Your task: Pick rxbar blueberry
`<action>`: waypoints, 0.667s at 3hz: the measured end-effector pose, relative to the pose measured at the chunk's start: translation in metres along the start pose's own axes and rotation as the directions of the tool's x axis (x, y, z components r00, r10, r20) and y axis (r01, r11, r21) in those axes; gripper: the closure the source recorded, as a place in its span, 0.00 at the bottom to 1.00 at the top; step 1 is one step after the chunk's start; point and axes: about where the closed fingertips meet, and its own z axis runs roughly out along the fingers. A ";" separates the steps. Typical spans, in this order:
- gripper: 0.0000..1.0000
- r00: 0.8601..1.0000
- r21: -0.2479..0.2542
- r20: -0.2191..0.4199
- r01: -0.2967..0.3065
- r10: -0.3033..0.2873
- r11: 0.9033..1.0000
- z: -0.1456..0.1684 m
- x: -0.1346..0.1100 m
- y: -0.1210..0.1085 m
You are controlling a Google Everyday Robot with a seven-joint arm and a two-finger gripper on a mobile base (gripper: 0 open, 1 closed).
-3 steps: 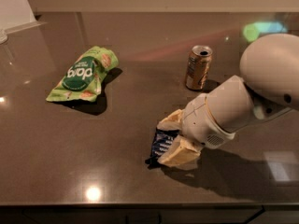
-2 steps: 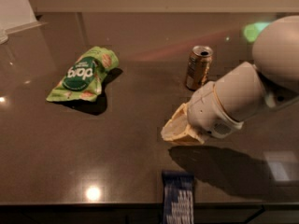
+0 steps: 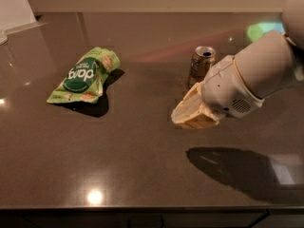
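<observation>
The rxbar blueberry is out of view; no dark navy-blue wrapper shows on the counter. My gripper (image 3: 184, 116) hangs above the dark counter (image 3: 133, 151) at centre right, just in front of the gold-brown drink can (image 3: 201, 65). Its cream fingers (image 3: 194, 109) lie together with nothing between them. The white arm reaches in from the upper right and casts a shadow on the counter below it.
A green snack bag (image 3: 83, 77) with a round dark-green logo lies at the left. The can stands upright behind my gripper. The counter's front edge runs along the bottom of the view. A wall bounds the far side.
A second ago my gripper was down at the dark blue bar on the counter. Then the bar showed at the front edge while the gripper rose. Now the bar is gone from view.
</observation>
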 end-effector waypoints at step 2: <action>0.60 1.000 0.006 -0.007 0.012 -0.012 1.000 -0.008 0.001 0.004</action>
